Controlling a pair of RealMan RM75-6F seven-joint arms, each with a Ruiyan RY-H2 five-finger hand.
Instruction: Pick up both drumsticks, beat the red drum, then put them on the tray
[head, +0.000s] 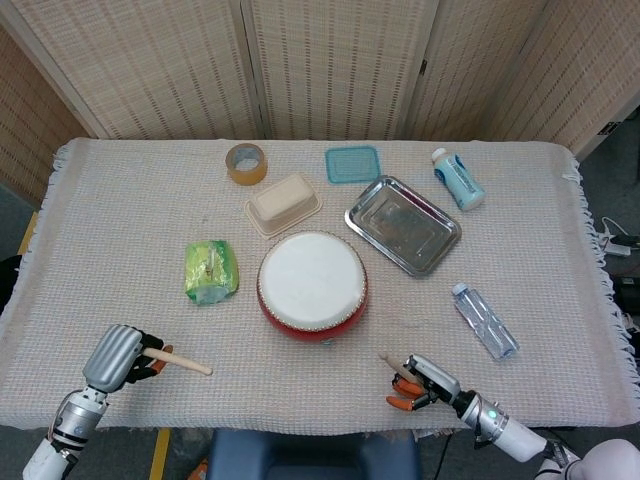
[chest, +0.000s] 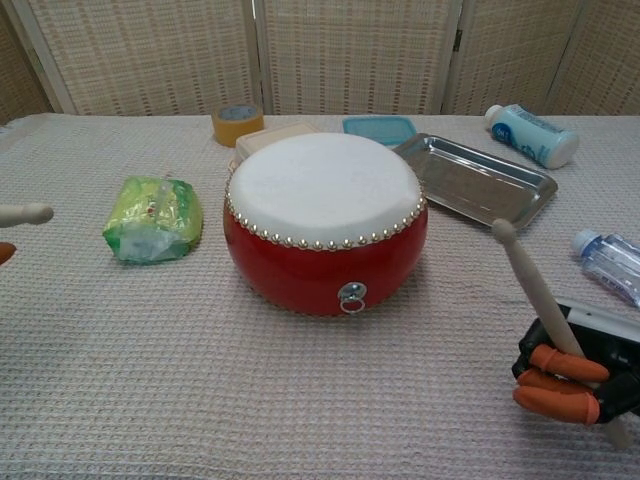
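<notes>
A staged robot test room, not a home — woven folding screens behind 1 cloth-covered table scattered with unrelated props.
</notes>
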